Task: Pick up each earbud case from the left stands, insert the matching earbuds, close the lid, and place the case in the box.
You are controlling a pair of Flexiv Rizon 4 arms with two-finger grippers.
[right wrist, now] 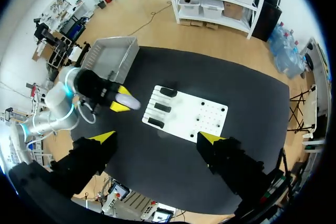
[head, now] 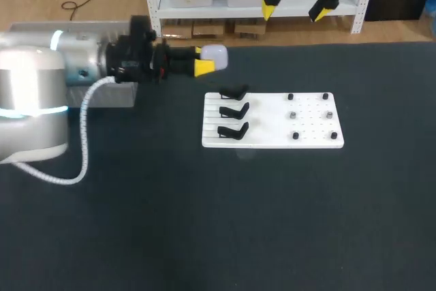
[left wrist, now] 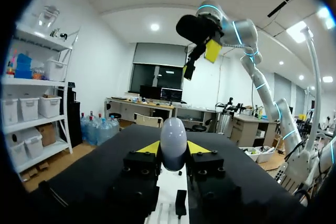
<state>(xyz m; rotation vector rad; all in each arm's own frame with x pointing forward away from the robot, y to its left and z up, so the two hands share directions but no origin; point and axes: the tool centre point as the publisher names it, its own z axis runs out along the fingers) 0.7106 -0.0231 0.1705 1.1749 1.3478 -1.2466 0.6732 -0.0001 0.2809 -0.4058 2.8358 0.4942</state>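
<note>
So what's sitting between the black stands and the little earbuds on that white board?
Nothing. Only a bare strip of the white board separates the black stands from the earbuds; the head view shows it best.

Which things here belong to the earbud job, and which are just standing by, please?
Job: white earbud case held in left pincer; three black stands; white board; small earbuds; grey box.
Idle: right pincer, open, raised; black table.
</note>
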